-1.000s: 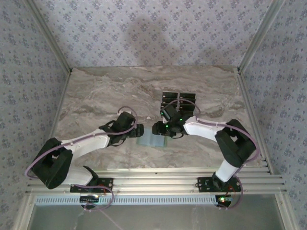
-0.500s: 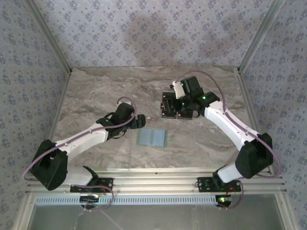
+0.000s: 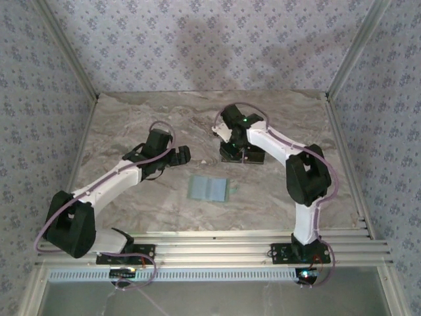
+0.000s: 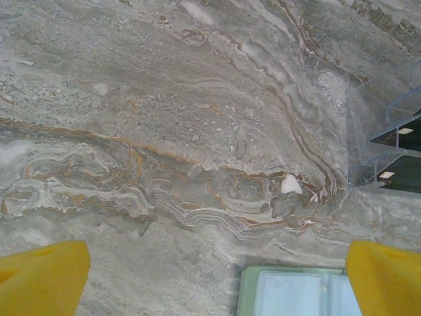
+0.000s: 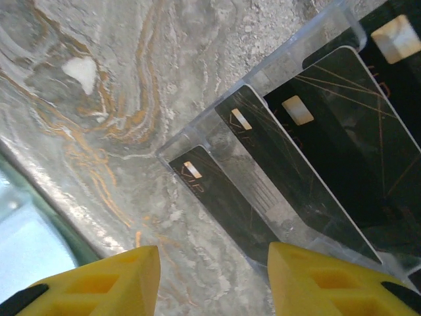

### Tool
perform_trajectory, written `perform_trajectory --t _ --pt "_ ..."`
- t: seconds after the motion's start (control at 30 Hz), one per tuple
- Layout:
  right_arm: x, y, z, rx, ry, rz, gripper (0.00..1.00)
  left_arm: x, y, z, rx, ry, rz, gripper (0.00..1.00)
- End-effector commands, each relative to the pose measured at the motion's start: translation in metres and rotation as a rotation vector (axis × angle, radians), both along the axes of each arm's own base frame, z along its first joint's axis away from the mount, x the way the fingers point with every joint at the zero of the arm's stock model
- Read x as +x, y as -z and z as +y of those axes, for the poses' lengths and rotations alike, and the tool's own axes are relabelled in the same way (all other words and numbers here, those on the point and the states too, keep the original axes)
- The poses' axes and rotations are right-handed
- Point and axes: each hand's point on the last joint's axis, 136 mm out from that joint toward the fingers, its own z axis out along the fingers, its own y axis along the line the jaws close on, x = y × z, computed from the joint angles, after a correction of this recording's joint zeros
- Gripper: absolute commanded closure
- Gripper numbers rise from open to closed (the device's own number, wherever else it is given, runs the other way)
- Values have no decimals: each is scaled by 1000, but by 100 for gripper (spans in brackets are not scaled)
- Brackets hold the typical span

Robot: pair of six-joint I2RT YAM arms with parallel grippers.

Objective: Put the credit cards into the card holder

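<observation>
Watching the overhead feed, I see the right arm has swung off the near-centre of the desk (image 3: 131, 125), where a second ago its claw sat right at the card holder (image 3: 208, 188), and it now reaches to the far side over the credit cards (image 3: 255, 158). The left claw (image 3: 183, 155) has also pulled back to the left and away, so the holder lies open and flat on its own, well apart from both arms. On the right wrist feed the right claw (image 5: 210, 283) is half open with nothing between its yellow fingers (image 5: 99, 283), poised just short of the credit cards (image 5: 296, 171), which stand slanted in a clear rack (image 5: 197, 135). The left claw (image 4: 214, 283) is wide apart and empty, looking down at bare marble with the holder's (image 4: 296, 293) edge at the bottom of its feed. I read this as a return trip for another card. I can see no black card showing on the holder's panels, so I cannot tell whether one is already tucked in.
</observation>
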Motion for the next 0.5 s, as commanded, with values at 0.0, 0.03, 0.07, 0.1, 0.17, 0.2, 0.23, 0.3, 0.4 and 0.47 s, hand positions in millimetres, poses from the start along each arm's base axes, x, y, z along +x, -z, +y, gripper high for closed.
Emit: perform_trajectory --t 0.0,0.03,0.07,0.1,0.17,0.2,0.23,0.3,0.4,0.47 --pt "6 -4 -3 -79 -52 -28 52 0 -2 1 -6 17 15 0" --pt "8 -2 -3 -86 -54 -35 53 0 -1 2 -10 14 20 0" --pt "8 1 -2 -92 -60 -33 53 0 0 3 -12 12 21 0" --pt "10 3 -2 -102 -60 -38 53 -1 2 4 -12 9 26 0" --pt "11 7 -1 -120 -71 -38 53 0 2 5 -17 5 28 0" --pt "11 10 0 -132 -76 -38 53 0 3 6 -19 2 30 0" --pt "10 13 0 -138 -82 -35 54 0 4 6 -21 2 34 0" --pt "9 18 -1 -150 -89 -27 54 0 4 6 -25 1 34 0" --pt "10 23 -2 -168 -91 -27 55 1 4 6 -30 -2 33 0" --pt "9 27 -3 -182 -99 -22 56 2 4 6 -34 -3 32 0"
